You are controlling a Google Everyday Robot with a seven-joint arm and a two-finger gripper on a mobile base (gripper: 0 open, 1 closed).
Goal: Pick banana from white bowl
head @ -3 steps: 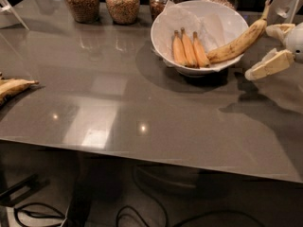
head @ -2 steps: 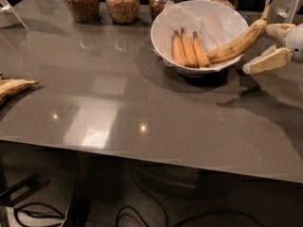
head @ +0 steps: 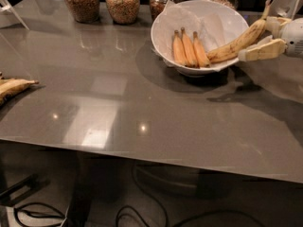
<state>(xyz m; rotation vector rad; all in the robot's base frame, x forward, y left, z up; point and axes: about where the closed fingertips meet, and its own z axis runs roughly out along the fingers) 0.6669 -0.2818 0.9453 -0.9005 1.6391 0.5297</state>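
The long yellow speckled banana (head: 233, 46) lies in the white bowl (head: 160, 38) at the back right of the table. Its stem end sticks out over the bowl's right rim. My gripper (head: 255, 38) comes in from the right edge and is open. One cream finger (head: 278, 21) is behind the banana's outer end. The other finger (head: 263, 50) is just in front of and below it. The banana passes between them and still rests on the bowl.
Three short orange bananas (head: 189, 49) lie in the bowl on white paper. Glass jars of brown grains (head: 81, 2) line the back edge. A browned banana bunch (head: 12, 87) lies at the left edge. The grey table's front edge (head: 142, 148) is near.
The lower finger has moved up and left, closer to the banana's underside. The banana and bowl have not moved.
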